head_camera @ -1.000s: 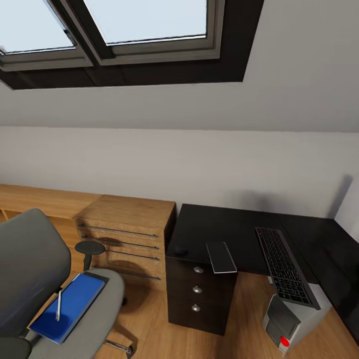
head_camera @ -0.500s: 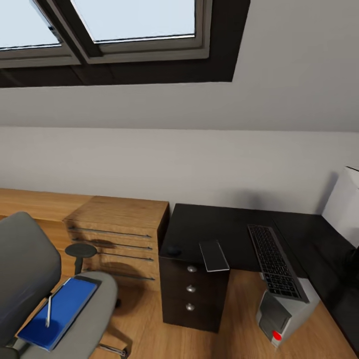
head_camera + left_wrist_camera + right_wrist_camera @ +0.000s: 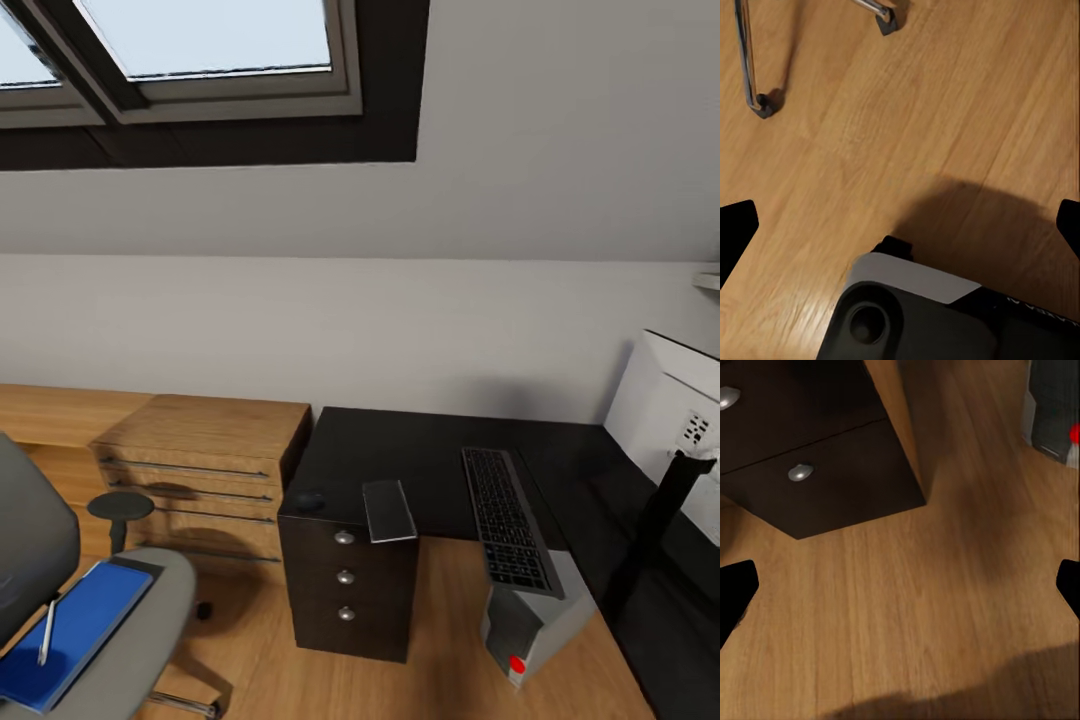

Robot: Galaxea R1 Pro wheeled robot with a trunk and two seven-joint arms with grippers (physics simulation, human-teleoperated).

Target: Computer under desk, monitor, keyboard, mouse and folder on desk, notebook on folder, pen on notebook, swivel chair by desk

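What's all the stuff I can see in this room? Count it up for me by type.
Computer gear: 4 (monitor, keyboard, mouse, computer)
Stationery: 3 (folder, notebook, pen)
Furniture: 3 (desk, swivel chair, wooden drawer chest)
Total: 10

Black desk (image 3: 440,455) carries notebook (image 3: 389,510), keyboard (image 3: 503,518), monitor (image 3: 668,425).

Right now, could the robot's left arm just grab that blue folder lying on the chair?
Probably not yet. The left gripper hangs open, facing bare wood floor, while the folder lies on the swivel chair seat with nothing over it but a pen.
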